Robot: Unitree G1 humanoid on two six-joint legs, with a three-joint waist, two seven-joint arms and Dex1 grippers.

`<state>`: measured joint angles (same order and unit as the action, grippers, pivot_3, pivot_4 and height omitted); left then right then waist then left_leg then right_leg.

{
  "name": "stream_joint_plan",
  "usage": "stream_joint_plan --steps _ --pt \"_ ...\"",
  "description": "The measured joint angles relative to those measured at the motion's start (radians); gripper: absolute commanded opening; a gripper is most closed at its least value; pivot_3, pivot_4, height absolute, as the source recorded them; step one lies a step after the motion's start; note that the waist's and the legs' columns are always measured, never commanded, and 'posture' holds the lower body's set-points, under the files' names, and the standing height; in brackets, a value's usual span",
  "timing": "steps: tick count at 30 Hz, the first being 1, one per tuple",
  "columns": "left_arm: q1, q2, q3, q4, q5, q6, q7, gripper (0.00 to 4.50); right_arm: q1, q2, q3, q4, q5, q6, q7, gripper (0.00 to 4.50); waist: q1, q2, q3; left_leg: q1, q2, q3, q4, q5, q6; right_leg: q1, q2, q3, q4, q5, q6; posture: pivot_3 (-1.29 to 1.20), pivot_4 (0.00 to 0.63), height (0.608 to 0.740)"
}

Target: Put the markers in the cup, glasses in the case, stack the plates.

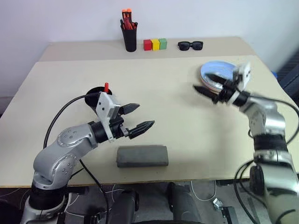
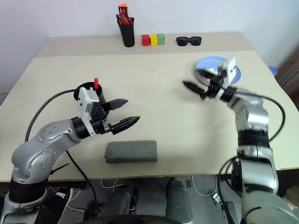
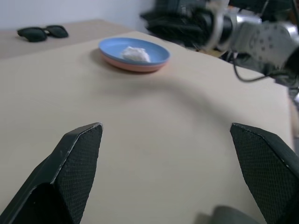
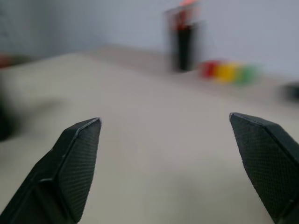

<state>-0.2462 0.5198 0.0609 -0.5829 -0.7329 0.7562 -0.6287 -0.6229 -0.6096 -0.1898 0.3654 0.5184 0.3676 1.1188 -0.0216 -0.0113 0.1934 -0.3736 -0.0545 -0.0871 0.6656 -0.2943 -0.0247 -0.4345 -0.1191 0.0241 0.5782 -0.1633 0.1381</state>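
Both sets of jaws stand wide apart and hold nothing. The right gripper (image 2: 198, 91) hovers just beside the light blue round plastic plate (image 3: 133, 50), which sits stacked on the pink one (image 3: 135, 66) at the desk's (image 1: 177, 130) far right. The left gripper (image 1: 138, 117) hangs above the closed grey rounded hard-shell case (image 1: 142, 156) near the front edge. Behind its wrist stands the wide matte black cup (image 2: 86, 89) with a red-capped marker (image 2: 96, 83) poking out.

The plates look stacked, and the task seems nearly done. To finish well, draw the right arm clear without nudging the plates, and keep the left off the case lid.
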Motion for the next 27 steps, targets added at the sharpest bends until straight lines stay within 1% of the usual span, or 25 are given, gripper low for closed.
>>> stream_joint_plan --steps 2,4,6,8,10,13,16,21,27 --pt "0.033 0.037 0.014 0.001 -0.031 -0.021 -0.071 4.5 0.114 -0.066 -0.004 -0.207 0.126 0.152 0.074 4.48 0.006 0.001 0.0 0.001 0.0 0.0 0.0 0.0 0.0 0.0 0.0 0.0 0.001 0.0 0.0 0.0 0.15 0.74" --pt "0.044 0.06 0.037 0.035 -0.058 -0.029 -0.132 4.5 0.149 -0.125 -0.024 -0.329 0.208 0.247 0.103 4.48 0.004 0.002 0.0 0.003 0.001 0.001 0.0 0.0 0.0 0.001 0.001 0.0 0.001 -0.002 -0.003 0.0 0.15 0.74" --pt "0.052 0.074 0.055 0.061 -0.084 -0.045 -0.183 4.5 0.179 -0.147 -0.045 -0.426 0.242 0.283 0.091 4.48 0.004 0.0 -0.001 0.004 0.002 0.001 0.0 0.0 0.0 0.003 0.002 0.0 0.001 -0.002 -0.004 0.0 0.15 0.74" --pt "0.078 0.101 0.104 0.093 -0.1 -0.071 -0.236 4.5 0.248 -0.137 -0.037 -0.568 0.255 0.277 0.078 4.48 0.004 0.0 -0.001 0.005 0.004 0.001 0.0 0.0 0.0 0.003 0.004 0.0 0.002 -0.003 -0.005 0.0 0.15 0.74" --pt "0.097 0.113 0.141 0.113 -0.104 -0.106 -0.277 4.5 0.278 -0.123 -0.024 -0.631 0.267 0.275 0.061 4.48 0.006 0.0 -0.001 0.004 0.003 0.002 0.0 0.0 0.0 0.003 0.003 0.0 0.002 -0.003 -0.005 0.0 0.15 0.74" --pt "0.158 0.151 0.176 0.147 -0.103 -0.158 -0.355 4.5 0.309 -0.132 -0.024 -0.704 0.274 0.269 0.051 4.48 0.008 0.0 -0.001 0.004 0.003 0.002 0.0 0.0 0.0 0.003 0.002 0.0 0.001 -0.003 -0.005 0.0 0.15 0.74" --pt "0.168 0.162 0.189 0.206 -0.073 -0.214 -0.406 4.5 0.328 -0.159 -0.023 -0.712 0.272 0.262 0.062 4.48 0.016 0.0 -0.001 0.003 0.002 0.002 0.002 0.0 0.0 0.003 0.002 0.0 0.0 -0.003 -0.005 0.0 0.15 0.74" --pt "0.146 0.169 0.191 0.314 -0.019 -0.304 -0.461 4.5 0.373 -0.195 -0.03 -0.717 0.271 0.254 0.061 4.48 0.012 -0.001 -0.001 0.003 0.002 0.002 0.001 0.0 0.0 0.002 0.002 0.0 0.0 -0.003 -0.005 0.0 0.15 0.74" --pt "0.07 0.164 0.179 0.352 -0.009 -0.315 -0.481 4.5 0.414 -0.224 -0.088 -0.731 0.273 0.253 0.043 4.48 0.012 -0.001 -0.001 0.002 0.002 0.002 0.001 0.0 0.0 0.002 0.002 0.0 0.0 -0.003 -0.005 0.0 0.15 0.74"
